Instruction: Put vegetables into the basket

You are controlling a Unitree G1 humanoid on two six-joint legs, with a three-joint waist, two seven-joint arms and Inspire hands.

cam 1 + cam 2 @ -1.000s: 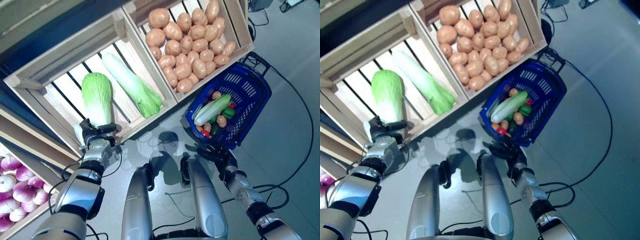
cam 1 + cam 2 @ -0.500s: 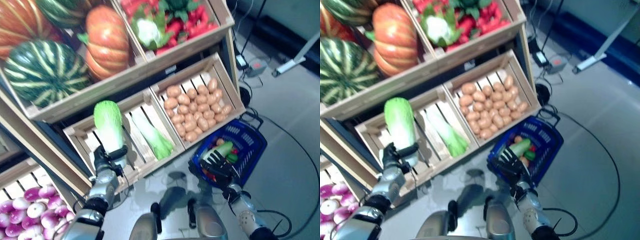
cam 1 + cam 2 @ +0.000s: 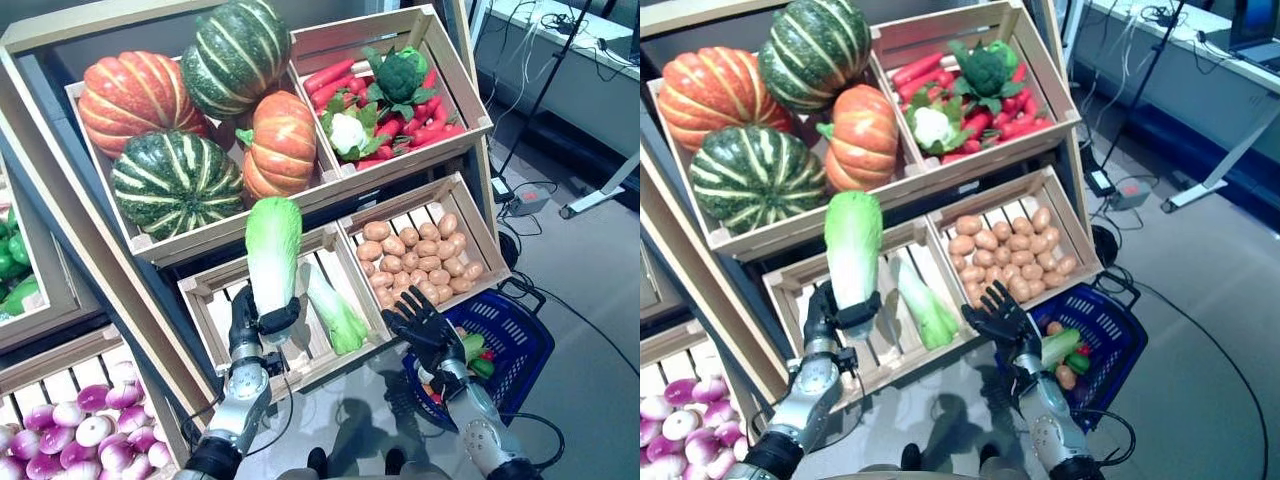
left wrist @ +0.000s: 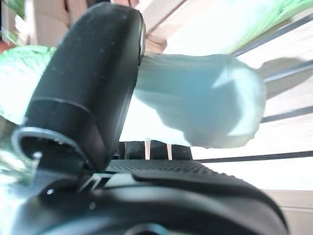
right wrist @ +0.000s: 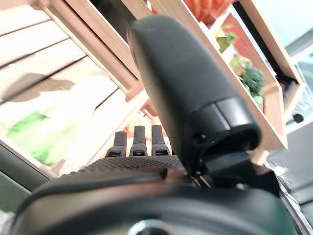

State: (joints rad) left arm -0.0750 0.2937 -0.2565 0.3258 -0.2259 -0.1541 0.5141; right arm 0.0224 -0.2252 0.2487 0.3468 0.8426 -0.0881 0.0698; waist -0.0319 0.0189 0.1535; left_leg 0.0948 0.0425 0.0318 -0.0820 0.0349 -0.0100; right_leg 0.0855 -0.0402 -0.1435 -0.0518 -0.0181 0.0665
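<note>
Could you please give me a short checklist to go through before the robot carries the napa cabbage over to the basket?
1. Left hand curled round the napa cabbage: ok.
2. Cabbage lifted clear of its wooden crate, standing upright: ok.
3. Grip sits at the white base only, so the leafy end is top-heavy and security is uncertain: cannot tell.
4. Right hand open and holding nothing: ok.
5. Right hand hovers between the cabbage and the blue basket, possibly in the way: not ok.
6. Room in the basket, which already holds vegetables: cannot tell.
</note>
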